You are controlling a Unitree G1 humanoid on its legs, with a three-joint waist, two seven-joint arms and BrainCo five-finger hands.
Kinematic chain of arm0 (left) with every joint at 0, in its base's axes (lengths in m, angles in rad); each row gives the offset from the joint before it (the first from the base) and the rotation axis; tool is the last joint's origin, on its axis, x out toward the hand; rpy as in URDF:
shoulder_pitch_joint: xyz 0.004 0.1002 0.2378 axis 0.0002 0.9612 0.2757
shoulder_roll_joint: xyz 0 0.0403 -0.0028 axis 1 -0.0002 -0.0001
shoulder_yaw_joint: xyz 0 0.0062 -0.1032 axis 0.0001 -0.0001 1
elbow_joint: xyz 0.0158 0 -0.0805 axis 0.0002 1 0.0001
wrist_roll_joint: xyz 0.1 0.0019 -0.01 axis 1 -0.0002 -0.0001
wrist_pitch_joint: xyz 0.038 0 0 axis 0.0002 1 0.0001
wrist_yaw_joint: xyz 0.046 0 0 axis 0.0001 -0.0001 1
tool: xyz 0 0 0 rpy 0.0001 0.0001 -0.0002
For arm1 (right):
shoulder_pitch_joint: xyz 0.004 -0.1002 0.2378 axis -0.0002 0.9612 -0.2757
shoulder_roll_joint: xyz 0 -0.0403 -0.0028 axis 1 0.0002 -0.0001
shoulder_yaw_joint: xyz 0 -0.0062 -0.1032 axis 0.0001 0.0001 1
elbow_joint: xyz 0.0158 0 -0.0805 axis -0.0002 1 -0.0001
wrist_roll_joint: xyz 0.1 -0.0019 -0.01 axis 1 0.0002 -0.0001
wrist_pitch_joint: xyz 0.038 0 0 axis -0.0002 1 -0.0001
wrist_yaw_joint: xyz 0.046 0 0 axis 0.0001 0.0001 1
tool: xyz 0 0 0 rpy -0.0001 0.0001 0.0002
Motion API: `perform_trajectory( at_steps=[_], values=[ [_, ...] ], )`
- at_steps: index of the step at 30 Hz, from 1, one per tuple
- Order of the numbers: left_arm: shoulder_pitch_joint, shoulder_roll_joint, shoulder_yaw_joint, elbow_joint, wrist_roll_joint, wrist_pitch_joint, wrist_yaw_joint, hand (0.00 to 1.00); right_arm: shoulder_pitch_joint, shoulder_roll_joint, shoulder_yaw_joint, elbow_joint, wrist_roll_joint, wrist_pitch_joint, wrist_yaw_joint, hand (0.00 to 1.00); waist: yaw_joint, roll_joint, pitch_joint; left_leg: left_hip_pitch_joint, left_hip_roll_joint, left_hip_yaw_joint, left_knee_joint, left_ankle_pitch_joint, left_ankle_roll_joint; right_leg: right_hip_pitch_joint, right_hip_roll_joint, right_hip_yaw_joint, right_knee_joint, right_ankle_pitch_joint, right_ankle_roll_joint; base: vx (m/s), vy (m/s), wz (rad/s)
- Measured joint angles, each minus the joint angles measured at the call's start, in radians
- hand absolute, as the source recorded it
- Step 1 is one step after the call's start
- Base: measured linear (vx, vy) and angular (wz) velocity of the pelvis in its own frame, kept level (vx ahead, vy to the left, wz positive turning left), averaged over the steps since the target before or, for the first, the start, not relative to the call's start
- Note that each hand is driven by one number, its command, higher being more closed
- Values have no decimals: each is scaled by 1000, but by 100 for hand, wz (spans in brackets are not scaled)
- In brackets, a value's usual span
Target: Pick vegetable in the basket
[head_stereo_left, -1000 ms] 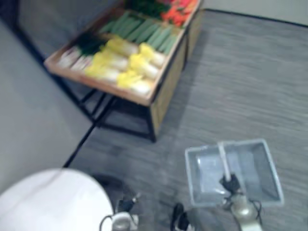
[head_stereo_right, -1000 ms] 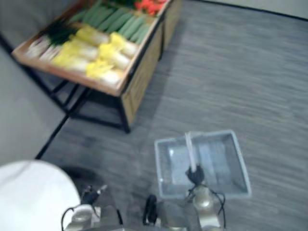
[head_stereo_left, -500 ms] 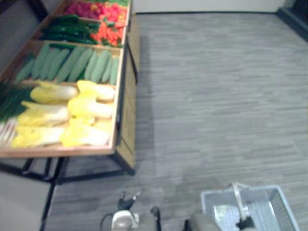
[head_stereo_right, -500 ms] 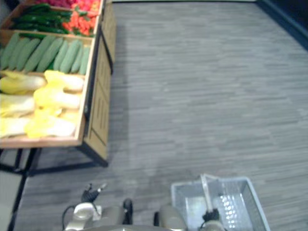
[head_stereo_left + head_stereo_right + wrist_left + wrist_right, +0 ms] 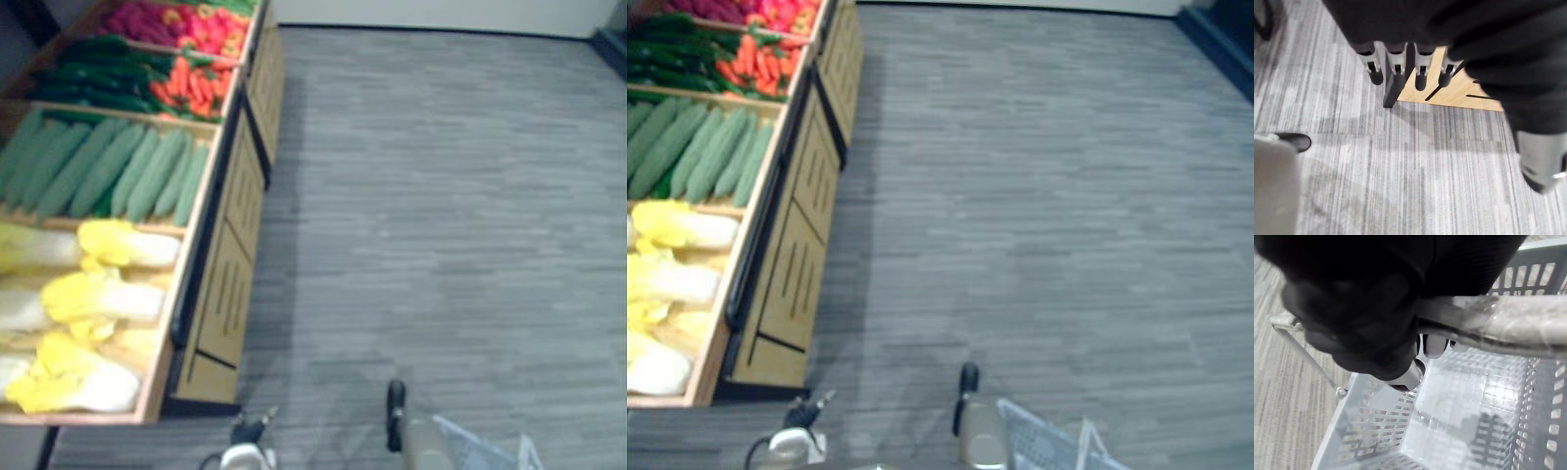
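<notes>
One hand, the right hand (image 5: 1366, 318), is curled round the handle (image 5: 1508, 328) of the grey basket (image 5: 1366, 431); the left hand (image 5: 1396, 61) hangs straight-fingered above the floor (image 5: 441, 196). Cucumbers (image 5: 118, 171), napa cabbages (image 5: 108, 294) and carrots (image 5: 191, 83) lie in the wooden stand (image 5: 230, 284), well apart from the basket.

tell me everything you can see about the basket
The basket is pale grey-blue plastic, with slotted walls and a fine grid floor that gleams. Nothing lies in it. Its pale handle runs across above the opening and looks wrapped in clear film. The right hand is curled round that handle, its fingertips showing below it. In the eye views one corner of the basket pokes in at the bottom edge, over the grey striped floor.
</notes>
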Motion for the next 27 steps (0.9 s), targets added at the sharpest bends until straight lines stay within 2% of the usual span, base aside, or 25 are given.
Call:
perform_trajectory(
  at_steps=[1, 2, 3, 4, 6, 8, 9, 10, 11, 12, 13, 14, 15, 16, 17, 18, 19, 20, 21, 22, 23, 25, 26, 27],
  values=[
    [0, -6, 14, -16, -4, -5, -1, 0, -8, -19, 30, -3, -6, 1, 2, 100, 6, -4, 8, -130, 27, -49, 277, 73, -16, 64, 10, -30, -5, -44, -15, 428, -347, 44],
    [0, -8, 14, -27, -12, -8, -2, 0, -8, -29, 49, -5, -12, 0, 3, 100, 11, 2, 11, -170, 32, -52, 368, 69, -20, 89, 18, -37, -15, -53, -18, 481, -343, 35],
    [-1, -10, 9, -48, -35, -16, -5, 0, -12, -60, 97, -17, -15, 0, 6, 100, 31, 8, 18, -256, 50, -21, 553, 40, -17, 157, 33, -53, -42, -63, -38, 364, -200, 18],
    [-2, -6, 10, -55, -40, -22, -5, 0, -25, -83, 129, -20, -41, 0, 21, 100, 38, 8, 19, -318, 54, 34, 616, 3, 22, 223, 35, -71, -76, -72, -42, 353, -184, 20],
    [-2, -5, 9, -74, -41, -25, -5, 0, -41, -107, 149, -21, -59, -1, 32, 100, 53, 6, 20, -370, 49, 122, 583, -35, 49, 294, 33, -94, -131, -76, -36, 260, -101, 39],
    [-2, -3, 6, -86, -40, -31, -5, 0, -91, -140, 141, -23, -61, -2, 40, 100, 63, 0, 21, -398, 1, 332, 344, -53, 77, 365, 9, -155, -180, -90, -12, 326, -21, 63],
    [-2, -3, 4, -85, -39, -31, -5, 0, -101, -149, 135, -26, -62, -4, 42, 100, 63, 0, 21, -394, -15, 401, 262, -43, 92, 377, 2, -174, -185, -88, 4, 379, 69, 81],
    [-2, 1, -8, -82, -34, -26, -6, 0, -118, -166, 131, -29, -69, -9, 44, 100, 64, 4, 19, -385, -38, 555, 117, 9, 138, 391, -1, -216, -183, -107, 26, 361, 104, 108],
    [-3, 16, -16, -74, -31, -19, -10, 0, -130, -169, 117, -29, -81, -14, 47, 100, 64, -5, 13, -360, -54, 671, 43, -19, 267, 401, -7, -258, -156, -136, 51, 444, 126, 115],
    [-3, 21, -14, -73, -30, -18, -11, 0, -137, -170, 116, -29, -82, -20, 48, 100, 65, -9, 10, -358, -74, 677, 19, -35, 293, 402, -17, -279, -138, -154, 59, 403, 114, 123],
    [-12, 30, -5, -73, -30, -16, -17, 0, -151, -172, 127, -26, -92, -31, 60, 100, 71, -41, 15, -354, -124, 651, -12, -57, 315, 389, -67, -308, -46, -200, 86, 402, 116, 108],
    [-14, 42, -10, -62, -27, -8, -15, 0, -170, -178, 142, -27, -116, -32, 70, 100, 76, -53, 21, -326, -168, 614, -46, -69, 313, 351, -126, -310, 128, -212, 99, 400, 124, 110],
    [-13, 51, -16, -51, -26, -2, -15, 0, -171, -180, 152, -30, -133, -34, 70, 100, 76, -58, 21, -300, -191, 594, -63, -70, 314, 332, -164, -305, 236, -204, 110, 420, 136, 120],
    [-10, 74, -41, -35, -11, 10, -16, 0, -169, -178, 179, -32, -169, -34, 75, 100, 75, -75, 21, -249, -233, 538, -90, -80, 314, 281, -233, -254, 462, -139, 117, 546, 91, 143],
    [-5, 89, -58, -27, 7, 19, -17, 0, -167, -171, 210, -36, -170, -35, 80, 100, 72, -80, 22, -216, -247, 475, -100, -93, 311, 225, -240, -173, 622, -136, 129, 465, 61, 148],
    [0, 91, -64, -28, 8, 22, -16, 0, -166, -165, 224, -39, -169, -34, 80, 100, 72, -79, 22, -201, -248, 447, -109, -93, 310, 197, -234, -142, 669, -139, 124, 558, -32, 167],
    [16, 91, -76, -28, 8, 25, -15, 0, -164, -151, 244, -67, -169, -37, 79, 100, 72, -67, 25, -164, -248, 377, -141, -87, 302, 135, -198, -88, 704, -154, 100, 366, -63, 134],
    [23, 91, -86, -29, 8, 27, -15, 0, -167, -149, 253, -72, -169, -42, 78, 100, 71, -62, 28, -147, -247, 347, -154, -84, 295, 119, -184, -72, 684, -161, 89, 545, -128, 161],
    [30, 91, -96, -31, 8, 27, -14, 0, -167, -152, 270, -83, -170, -50, 74, 100, 65, -60, 29, -122, -240, 283, -176, -78, 287, 96, -150, -39, 605, -172, 69, 343, -134, 121],
    [32, 91, -100, -31, 8, 28, -14, 0, -165, -152, 271, -85, -171, -56, 72, 100, 64, -47, 32, -116, -236, 251, -182, -75, 282, 81, -130, -14, 557, -177, 61, 398, -213, 160],
    [29, 90, -108, -34, 8, 27, -14, 0, -164, -153, 271, -90, -171, -68, 70, 100, 59, -43, 34, -103, -228, 184, -199, -66, 266, 57, -83, 67, 436, -180, 55, 349, -272, 176],
    [16, 92, -126, -40, 12, 25, -16, 0, -161, -149, 271, -99, -170, -75, 68, 100, 38, -38, 36, -102, -221, 59, -211, -56, 235, 39, -18, 260, 204, -169, 73, 339, -366, 185],
    [8, 93, -129, -40, 12, 24, -18, 0, -159, -149, 270, -98, -168, -75, 68, 100, 33, -46, 33, -103, -222, 27, -210, -56, 218, 43, -4, 322, 145, -162, 82, 264, -409, 182],
    [0, 101, -133, -42, 13, 18, -20, 0, -145, -142, 268, -97, -166, -74, 67, 100, 29, -64, 24, -111, -234, -32, -204, -65, 179, 49, -11, 415, 37, -131, 115, 254, -475, 209]
  ],
)
